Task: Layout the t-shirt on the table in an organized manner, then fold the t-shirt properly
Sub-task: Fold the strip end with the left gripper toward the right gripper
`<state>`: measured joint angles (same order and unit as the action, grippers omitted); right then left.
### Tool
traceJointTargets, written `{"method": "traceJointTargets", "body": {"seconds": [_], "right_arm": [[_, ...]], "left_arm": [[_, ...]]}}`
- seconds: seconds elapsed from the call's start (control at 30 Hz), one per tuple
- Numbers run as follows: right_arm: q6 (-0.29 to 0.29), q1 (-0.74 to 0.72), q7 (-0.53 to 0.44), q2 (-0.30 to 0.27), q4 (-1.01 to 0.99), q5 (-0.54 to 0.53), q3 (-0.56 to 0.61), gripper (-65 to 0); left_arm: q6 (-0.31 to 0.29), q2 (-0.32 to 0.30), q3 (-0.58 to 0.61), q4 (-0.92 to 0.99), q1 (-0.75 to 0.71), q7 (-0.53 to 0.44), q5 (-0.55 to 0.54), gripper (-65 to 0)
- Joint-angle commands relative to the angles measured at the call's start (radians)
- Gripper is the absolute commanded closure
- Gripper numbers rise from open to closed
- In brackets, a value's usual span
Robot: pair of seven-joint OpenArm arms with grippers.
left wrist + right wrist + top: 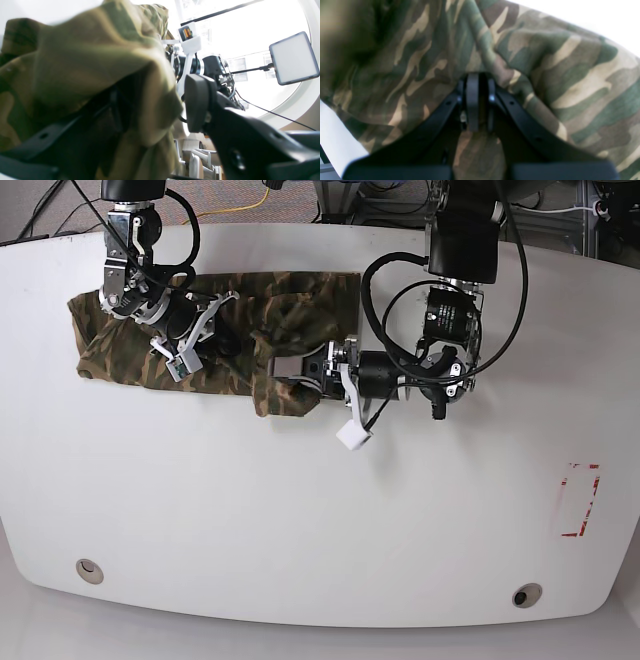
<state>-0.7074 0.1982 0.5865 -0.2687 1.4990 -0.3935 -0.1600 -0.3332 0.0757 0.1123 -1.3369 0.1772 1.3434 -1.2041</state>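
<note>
Camouflage t-shirt (215,335), bunched at table's (320,520) far left: soft, limp, light, best taken by hems or shoulders; right gripper (477,100) pinched on a fold, left gripper (150,120) parted, cloth draped over one finger.

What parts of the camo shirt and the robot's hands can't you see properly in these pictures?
- Left gripper, left wrist view: the blurred t-shirt drapes over one finger, so its grip cannot be told.
- Right gripper, base view: too small to see its jaws; the right wrist view shows them shut on cloth.
- T-shirt's sleeves and collar, base view: lost in bunched folds and under both arms on the table.
</note>
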Motion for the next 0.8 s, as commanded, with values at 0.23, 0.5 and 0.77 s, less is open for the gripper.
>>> {"method": "traceJointTargets", "body": {"seconds": [0.23, 0.5, 0.77], "right_arm": [[0.009, 0.004, 0.046, -0.011, 0.004, 0.037, -0.002, -4.4], [0.009, 0.001, 0.046, -0.013, 0.004, 0.038, -0.002, -4.4], [0.009, -0.001, 0.048, -0.016, 0.018, 0.034, -0.019, -4.4]], "left_arm": [[0.01, 0.039, 0.017, -0.02, 0.075, 0.023, -0.093, -37.5], [0.006, 0.002, -0.004, -0.02, 0.135, 0.044, -0.159, -37.4], [0.007, -0.13, -0.085, -0.023, 0.155, 0.04, -0.156, -37.4]]}}
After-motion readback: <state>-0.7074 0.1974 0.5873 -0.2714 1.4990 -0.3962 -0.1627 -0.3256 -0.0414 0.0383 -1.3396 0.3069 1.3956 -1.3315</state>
